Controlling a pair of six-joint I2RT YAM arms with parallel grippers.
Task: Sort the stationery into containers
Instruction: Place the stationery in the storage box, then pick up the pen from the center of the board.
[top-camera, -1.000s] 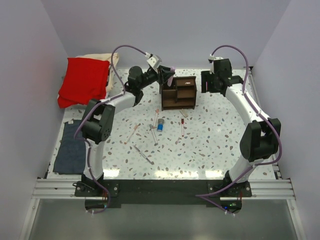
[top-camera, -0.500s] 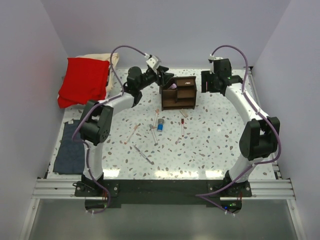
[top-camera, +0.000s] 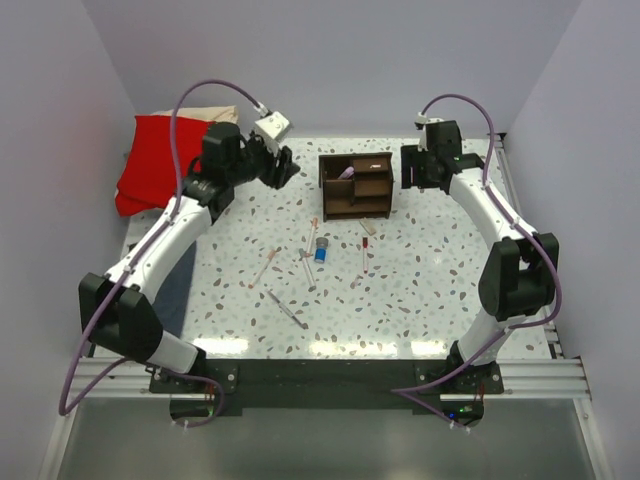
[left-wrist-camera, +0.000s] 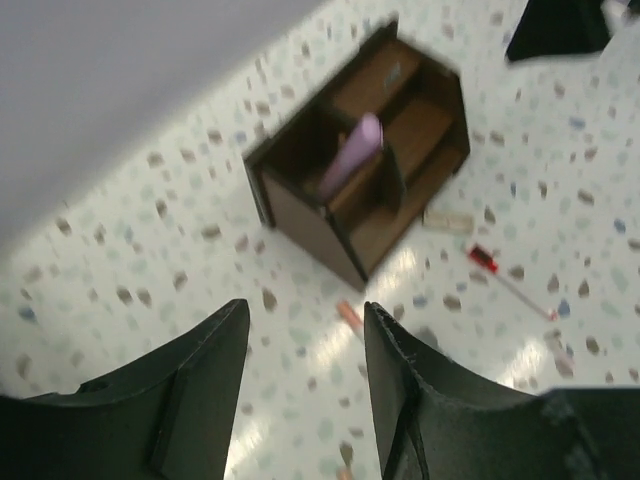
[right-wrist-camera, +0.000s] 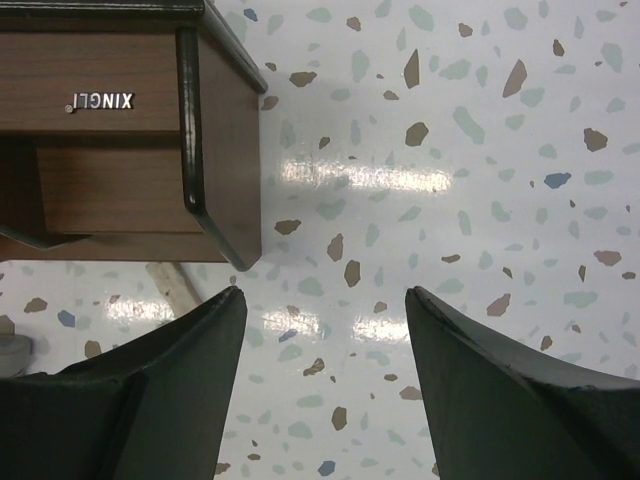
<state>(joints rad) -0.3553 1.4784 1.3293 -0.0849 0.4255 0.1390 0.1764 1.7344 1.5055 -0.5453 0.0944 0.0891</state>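
The dark brown wooden organizer (top-camera: 357, 186) stands at the back middle of the table. A pink-lilac piece (top-camera: 346, 172) leans in its left compartment and also shows in the left wrist view (left-wrist-camera: 350, 158). My left gripper (top-camera: 281, 168) is open and empty, left of the organizer (left-wrist-camera: 300, 215) and apart from it. My right gripper (top-camera: 410, 168) is open and empty beside the organizer's right wall (right-wrist-camera: 225, 150). Loose on the table in front lie thin pens (top-camera: 265, 267) (top-camera: 287, 308) (top-camera: 313, 233), a red-tipped pen (top-camera: 365, 255) and a blue-and-white cylinder (top-camera: 321, 250).
A red cloth (top-camera: 165, 160) lies on a beige one (top-camera: 215, 114) at the back left. A folded blue-grey cloth (top-camera: 180, 290) lies at the left edge, partly under my left arm. Walls close in on three sides.
My left gripper let go of the pink piece in the organizer's left compartment and drew back to the left. The right arm has not moved.
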